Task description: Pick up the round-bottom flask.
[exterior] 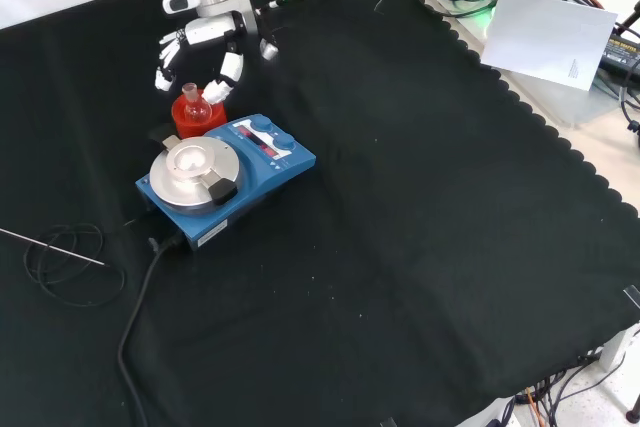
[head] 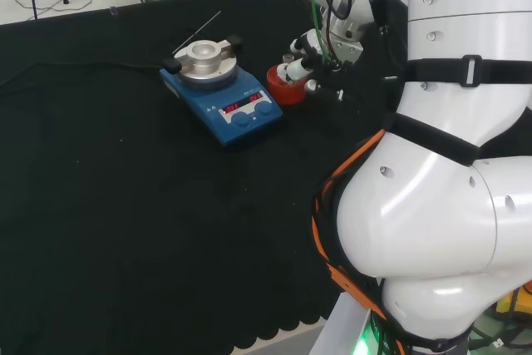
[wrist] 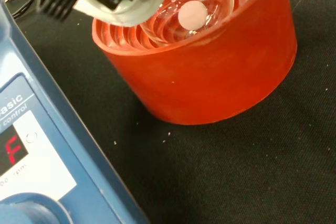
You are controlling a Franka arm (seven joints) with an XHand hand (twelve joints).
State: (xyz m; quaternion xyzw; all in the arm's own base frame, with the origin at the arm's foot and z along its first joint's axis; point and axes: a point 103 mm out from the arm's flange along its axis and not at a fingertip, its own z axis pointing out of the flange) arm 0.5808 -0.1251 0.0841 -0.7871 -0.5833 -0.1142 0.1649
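Round-bottom flask (exterior: 194,104) sits neck-up in a red ribbed stand (exterior: 198,119) on the black-cloth table (exterior: 420,247), just behind the blue hotplate stirrer (exterior: 225,179) in the front view, touching or nearly touching its back edge. Robot hand (exterior: 197,50) hangs right above the flask, fingers (exterior: 221,79) spread and curving down on either side of the neck, holding nothing, not closed on the glass. Wrist view: clear bulb (wrist: 191,17) seated in the stand's ribs, a fingertip (wrist: 113,1) close over the rim.
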